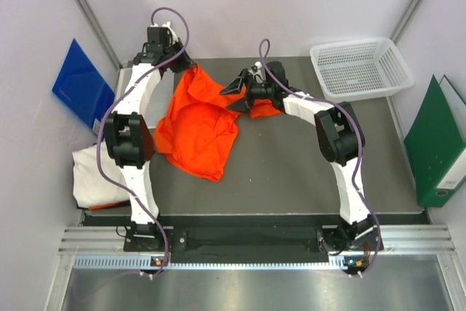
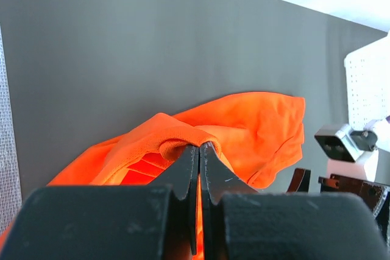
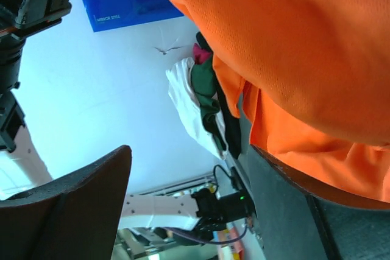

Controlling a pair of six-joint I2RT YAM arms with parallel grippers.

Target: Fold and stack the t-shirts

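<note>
The left jaws are pinched shut on a bunched edge of the orange t-shirt. The shirt trails from them in a crumpled heap across the dark surface toward the right jaws. Those stand wide apart, with orange cloth draped against one finger and nothing clamped. The white t-shirt slumps well apart from both jaws. I'd say this is the spreading-out step. Next, the right jaws need to close on an opposite edge so both can pull it flat.

Plain orange t-shirt; white t-shirt; grey table.
</note>
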